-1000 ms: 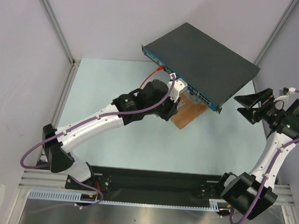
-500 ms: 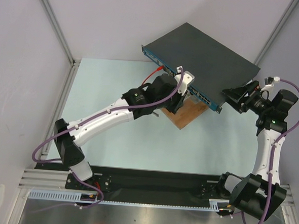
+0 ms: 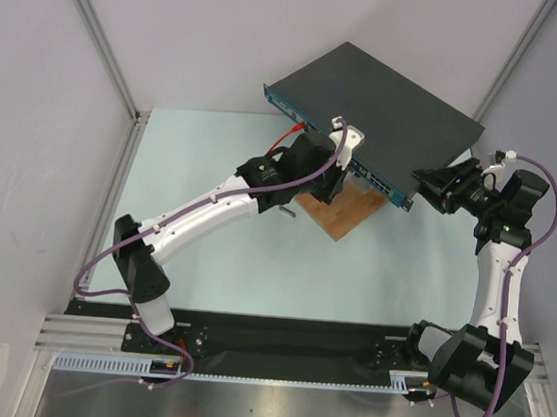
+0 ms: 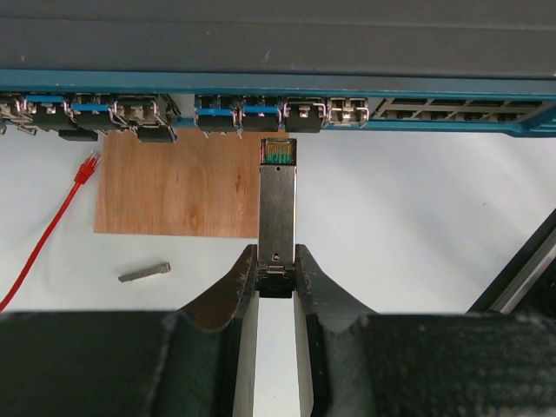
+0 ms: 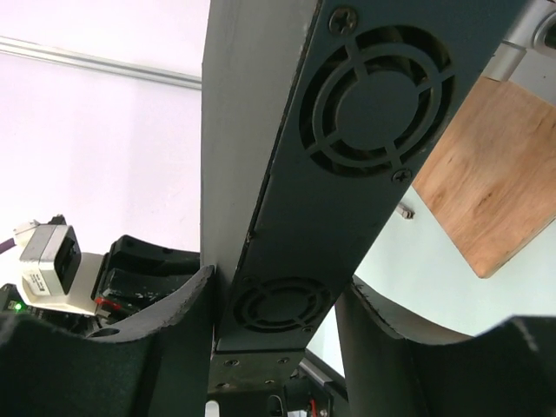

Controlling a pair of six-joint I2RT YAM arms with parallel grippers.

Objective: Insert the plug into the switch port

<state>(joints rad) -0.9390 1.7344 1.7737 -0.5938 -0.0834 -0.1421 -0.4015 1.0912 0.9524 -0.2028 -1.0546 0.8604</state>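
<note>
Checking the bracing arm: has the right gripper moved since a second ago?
Yes. The right gripper has moved left toward the switch, from clear of its right end to straddling that end.

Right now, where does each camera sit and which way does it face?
Top external: above and behind, looking down on the table; both arms show.
Left wrist: behind the left gripper, facing the switch ports; fingers pinch the plug.
Right wrist: at the switch's vented end, right gripper fingers either side.
Shared: the switch and wooden board.

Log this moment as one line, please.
left end effector: shut on plug | plug: tip at switch front, not inserted | right end effector: straddling switch end
</note>
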